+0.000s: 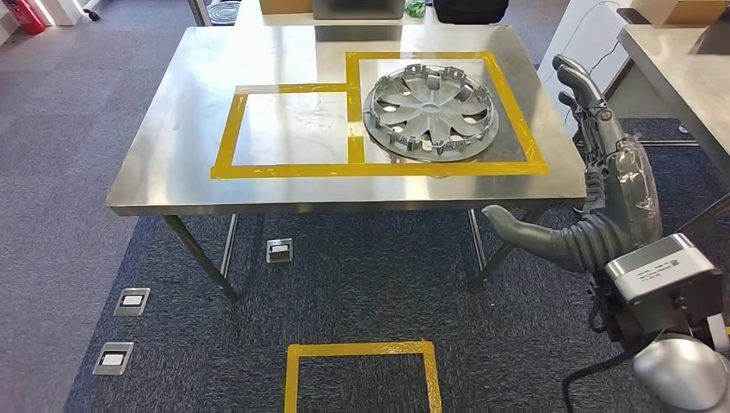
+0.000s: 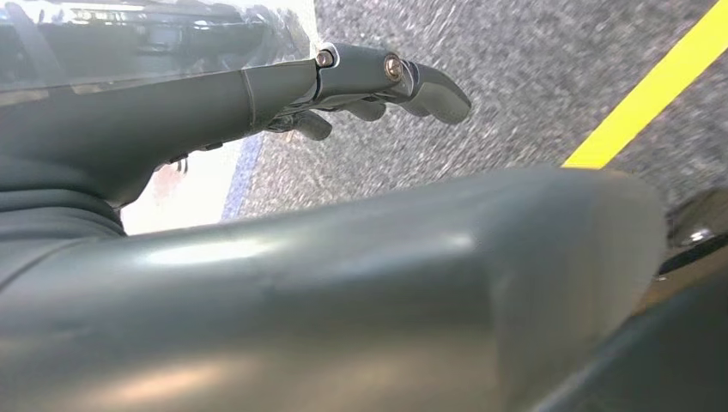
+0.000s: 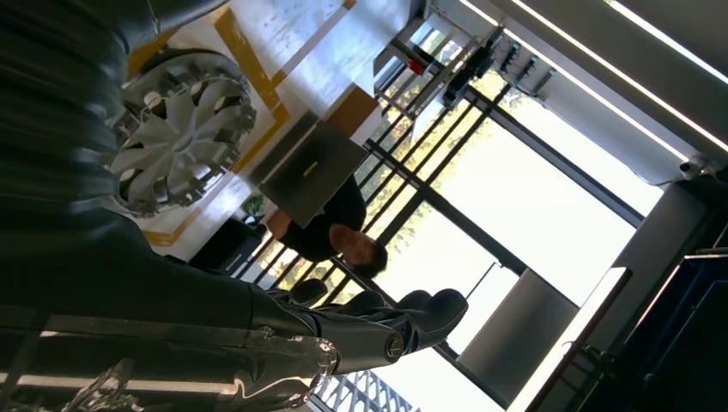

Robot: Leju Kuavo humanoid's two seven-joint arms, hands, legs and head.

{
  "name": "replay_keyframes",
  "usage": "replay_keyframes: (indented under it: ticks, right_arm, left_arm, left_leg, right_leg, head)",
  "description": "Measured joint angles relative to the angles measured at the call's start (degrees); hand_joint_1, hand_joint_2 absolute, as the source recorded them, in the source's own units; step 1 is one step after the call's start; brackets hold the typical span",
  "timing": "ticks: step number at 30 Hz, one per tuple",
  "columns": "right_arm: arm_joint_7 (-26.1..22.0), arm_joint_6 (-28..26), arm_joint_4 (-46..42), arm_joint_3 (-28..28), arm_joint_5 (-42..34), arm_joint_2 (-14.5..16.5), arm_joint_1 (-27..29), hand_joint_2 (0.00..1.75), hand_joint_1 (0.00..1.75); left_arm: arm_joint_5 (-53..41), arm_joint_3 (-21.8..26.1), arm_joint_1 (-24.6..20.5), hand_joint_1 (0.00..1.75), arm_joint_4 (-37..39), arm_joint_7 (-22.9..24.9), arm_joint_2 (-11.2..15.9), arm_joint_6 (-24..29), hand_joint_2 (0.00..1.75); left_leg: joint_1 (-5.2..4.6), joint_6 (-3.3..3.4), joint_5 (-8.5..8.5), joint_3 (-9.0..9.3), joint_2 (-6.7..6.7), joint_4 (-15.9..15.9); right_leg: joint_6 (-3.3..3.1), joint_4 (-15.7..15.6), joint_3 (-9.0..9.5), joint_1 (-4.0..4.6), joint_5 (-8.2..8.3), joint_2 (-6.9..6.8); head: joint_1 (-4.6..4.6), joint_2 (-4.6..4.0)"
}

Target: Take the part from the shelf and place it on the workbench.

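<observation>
- One silver plastic wheel cover [image 1: 429,110] lies flat on the steel bench [image 1: 172,163], inside the right-hand yellow tape square [image 1: 508,95].
- Placement looks done; next move is pulling clear.
- Right hand [image 1: 594,112] beside the bench's right edge, fingers apart, holding nothing.
- Left hand [image 2: 360,86] empty, fingers apart, over carpet.

Part [image 1: 429,107]: on workbench [image 1: 172,146], inside right taped square, toward right edge. Left taped square [image 1: 288,129]: adjoining. Right hand [image 1: 594,163]: beside right edge.
</observation>
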Motion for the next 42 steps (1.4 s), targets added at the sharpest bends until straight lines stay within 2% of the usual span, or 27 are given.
replay_keyframes:
  ticks: [2,4,6,7,8,9,11,12,13,14,16,18,20,22,23,25,27,28,29,30,31,33,34,36,38,40,42]
  right_arm:
    - [-0.01,0.08,0.0,-0.04,0.0,0.0,-0.21,1.75,0.0]
    - [-0.01,0.17,-0.01,-0.15,-0.02,-0.01,-0.45,1.75,0.0]
    - [-0.01,0.22,0.0,-0.19,-0.08,-0.02,-0.51,1.75,0.0]
    - [-0.01,0.25,0.02,-0.16,-0.11,-0.03,-0.52,1.75,0.0]
    - [-0.01,0.25,0.04,-0.14,-0.14,-0.03,-0.51,1.75,0.0]
    - [-0.01,0.26,0.07,-0.09,-0.15,-0.02,-0.49,1.75,0.0]
    - [-0.01,0.27,0.15,0.03,-0.15,-0.02,-0.4,1.75,0.0]
    - [-0.01,0.28,0.19,0.1,-0.16,-0.02,-0.32,1.75,0.0]
    - [0.0,0.29,0.24,0.15,-0.16,-0.02,-0.25,1.75,0.0]
    - [0.0,0.31,0.27,0.18,-0.16,-0.02,-0.2,1.75,0.0]
    - [0.0,0.33,0.31,0.18,-0.15,-0.03,-0.19,1.75,0.0]
    - [-0.01,0.33,0.3,0.09,-0.15,-0.05,-0.2,1.75,0.0]
    - [-0.02,0.34,0.29,0.08,-0.15,-0.08,-0.23,1.75,0.0]
    - [-0.02,0.37,0.31,0.12,-0.15,-0.11,-0.18,1.75,0.0]
    - [-0.01,0.37,0.32,0.11,-0.15,-0.14,-0.14,1.75,0.0]
    - [-0.01,0.37,0.34,0.1,-0.15,-0.18,-0.12,1.75,0.0]
    - [-0.01,0.37,0.39,0.14,-0.15,-0.2,-0.04,1.75,0.0]
    - [-0.01,0.38,0.42,0.16,-0.15,-0.2,0.02,1.75,0.0]
    - [-0.01,0.38,0.45,0.19,-0.15,-0.2,0.06,1.75,0.0]
    - [0.0,0.38,0.46,0.19,-0.15,-0.2,0.08,1.75,0.0]
    - [-0.01,0.38,0.47,0.18,-0.15,-0.2,0.07,1.75,0.0]
    - [-0.02,0.38,0.45,0.09,-0.15,-0.2,-0.02,1.75,0.0]
    - [-0.04,0.39,0.45,0.06,-0.15,-0.22,-0.08,1.75,0.0]
    - [-0.06,0.45,0.44,0.04,-0.15,-0.28,-0.17,1.75,0.0]
    - [-0.07,0.51,0.46,0.08,-0.15,-0.3,-0.19,1.75,0.0]
    - [-0.07,0.53,0.48,0.11,-0.15,-0.28,-0.14,1.75,0.0]
    - [-0.07,0.6,0.5,0.21,-0.16,-0.28,0.07,1.75,0.0]
  left_arm:
    - [0.01,0.0,-0.05,0.0,-0.02,0.01,-0.08,0.03,0.0]
    - [0.01,0.0,-0.05,0.0,-0.04,0.03,-0.18,0.06,0.0]
    - [0.0,0.0,0.0,0.0,-0.04,0.05,-0.21,0.04,0.0]
    - [0.0,0.0,0.04,0.0,-0.03,0.06,-0.22,0.04,0.0]
    - [0.01,0.0,0.11,0.0,-0.03,0.08,-0.22,0.03,0.0]
    - [0.01,0.0,0.19,0.0,-0.02,0.1,-0.21,0.03,0.0]
    - [0.02,0.0,0.29,0.0,-0.02,0.15,-0.2,0.02,0.0]
    - [0.02,0.0,0.31,0.0,-0.02,0.15,-0.2,0.02,0.0]
    - [0.02,0.0,0.31,0.0,-0.02,0.15,-0.2,0.02,0.0]
    - [0.02,0.0,0.31,0.0,-0.02,0.16,-0.19,0.02,0.0]
    - [0.02,0.0,0.28,0.0,-0.02,0.17,-0.16,0.02,0.0]
    - [0.01,0.0,0.19,0.0,-0.02,0.17,-0.15,0.03,0.0]
    - [0.01,0.0,0.17,0.0,-0.02,0.16,-0.15,0.05,0.0]
    - [0.02,0.0,0.29,0.0,-0.02,0.21,-0.14,0.06,0.0]
    - [0.02,0.0,0.3,0.0,-0.02,0.23,-0.14,0.06,0.0]
    - [0.02,0.0,0.23,0.0,-0.02,0.26,-0.17,0.06,0.0]
    - [0.02,0.0,0.22,0.0,-0.02,0.27,-0.21,0.06,0.0]
    - [0.02,0.0,0.24,0.0,-0.02,0.27,-0.22,0.06,0.0]
    - [0.02,0.0,0.25,0.0,-0.02,0.28,-0.22,0.06,0.0]
    - [0.02,0.0,0.25,0.0,-0.02,0.28,-0.22,0.06,0.0]
    - [0.02,0.0,0.25,0.0,-0.02,0.28,-0.26,0.06,0.0]
    - [0.01,0.0,0.23,0.0,-0.04,0.31,-0.42,0.08,0.0]
    - [0.01,0.0,0.2,0.0,-0.04,0.32,-0.5,0.1,0.0]
    - [0.01,0.0,0.19,0.0,-0.04,0.37,-0.61,0.15,0.0]
    - [0.02,0.0,0.28,0.0,-0.04,0.29,-0.69,0.16,0.0]
    - [0.02,0.0,0.36,0.0,-0.04,-0.01,-0.68,0.16,0.87]
    - [0.02,0.0,0.38,0.0,-0.03,-0.21,-0.64,0.13,1.75]
  left_leg:
    - [-0.07,-0.32,1.01,-1.46,-0.04,0.44]
    - [-0.02,-0.92,2.08,-2.18,-0.07,0.53]
    - [0.12,-1.63,3.16,-2.58,-0.09,0.28]
    - [0.16,-1.99,2.9,-2.91,-0.11,0.42]
    - [0.19,-2.38,1.6,-3.39,-0.14,1.32]
    - [0.27,-2.77,-0.7,-4.03,-0.15,3.25]
    - [0.6,-3.45,-6.46,-5.59,-0.14,10.12]
    - [0.73,-3.67,-8.15,-6.1,-0.14,13.6]
    - [0.82,-3.83,-8.54,-5.98,-0.14,15.88]
    - [0.89,-3.94,-7.73,-4.98,-0.14,16.3]
    - [1.01,-4.01,-5.03,-0.19,-0.15,11.37]
    - [0.89,-3.6,-4.99,5.12,-0.28,3.97]
    - [0.59,-2.77,-5.82,6.9,-0.44,0.78]
    - [0.58,-1.8,-5.09,6.25,-0.36,0.65]
    - [0.62,-1.29,-4.63,5.87,-0.26,0.57]
    - [0.62,-0.4,-3.63,4.84,-0.09,0.46]
    - [0.31,0.06,-2.68,3.45,-0.08,0.65]
    - [0.12,0.15,-2.26,2.71,-0.08,0.82]
    - [-0.07,0.22,-1.88,1.96,-0.08,1.05]
    - [-0.28,0.26,-1.55,1.25,-0.1,1.28]
    - [-0.45,0.29,-1.27,0.66,-0.11,1.52]
    - [-0.62,0.06,-0.64,-0.26,-0.13,1.82]
    - [-0.52,-0.24,-0.21,-0.6,-0.11,1.86]
    - [-0.17,-0.98,0.71,-1.1,-0.1,1.63]
    - [-0.02,-1.65,0.21,-1.62,-0.17,1.94]
    - [0.17,-2.38,-3.22,-2.95,-0.22,5.63]
    - [0.62,-3.18,-7.38,-4.9,-0.21,12.72]
  right_leg:
    - [-0.74,-8.45,6.26,0.25,1.12,-0.01]
    - [-1.49,-14.19,9.93,0.69,0.62,-0.02]
    - [-2.12,-15.13,9.72,0.84,1.19,-0.06]
    - [-2.47,-15.38,9.36,0.74,1.8,-0.12]
    - [-2.87,-15.6,8.86,0.53,2.49,-0.22]
    - [-3.15,-15.79,8.26,0.31,3.22,-0.32]
    - [-3.37,-15.68,6.82,0.21,4.42,-0.39]
    - [-3.3,-15.53,5.98,0.2,4.99,-0.4]
    - [-3.21,-15.32,5.06,0.17,5.55,-0.39]
    - [-3.07,-15.04,4.09,0.11,6.07,-0.38]
    - [-2.65,-14.35,2.31,-0.05,6.94,-0.32]
    - [-2.03,-13.74,1.09,-0.03,7.67,-0.29]
    - [-1.36,-13.66,0.6,0.02,8.58,-0.31]
    - [-0.68,-13.8,0.33,-0.09,8.98,-0.25]
    - [-0.4,-13.14,-0.02,-0.13,8.01,-0.2]
    - [-0.04,-8.3,-1.55,-0.19,3.33,-0.11]
    - [0.0,-0.62,-3.44,-0.16,-1.35,-0.08]
    - [-0.09,1.97,-3.72,-0.12,-2.14,-0.07]
    - [-0.31,2.65,-3.13,-0.04,-1.72,-0.06]
    - [-0.7,1.12,-1.5,0.12,-0.44,-0.05]
    - [-1.31,-2.24,0.98,0.39,1.02,0.01]
    - [-2.77,-9.96,5.91,0.99,2.0,0.1]
    - [-3.2,-12.53,7.26,1.3,1.91,0.15]
    - [-3.47,-14.46,7.66,1.74,2.15,0.19]
    - [-3.48,-15.38,7.54,1.52,3.15,0.02]
    - [-3.4,-16.12,7.33,1.0,3.97,-0.26]
    - [-3.37,-16.04,6.66,0.81,4.57,-0.41]
  head:
    - [0.07,0.0]
    - [0.01,-0.01]
    - [0.04,-0.01]
    - [0.11,-0.01]
    - [0.03,-0.01]
    - [-0.15,-0.01]
    - [-0.66,0.0]
    - [-0.81,-0.01]
    - [-0.91,0.0]
    - [-0.98,0.0]
    - [-1.13,-0.01]
    - [-1.37,0.0]
    - [-1.43,0.0]
    - [-1.27,0.0]
    - [-1.14,0.0]
    - [-0.56,0.0]
    - [-0.01,0.0]
    - [0.12,0.0]
    - [0.2,0.0]
    - [0.26,0.01]
    - [0.31,0.01]
    - [0.15,0.01]
    - [0.07,0.0]
    - [0.05,0.0]
    - [0.2,-0.01]
    - [-0.03,0.0]
    - [-0.34,0.0]
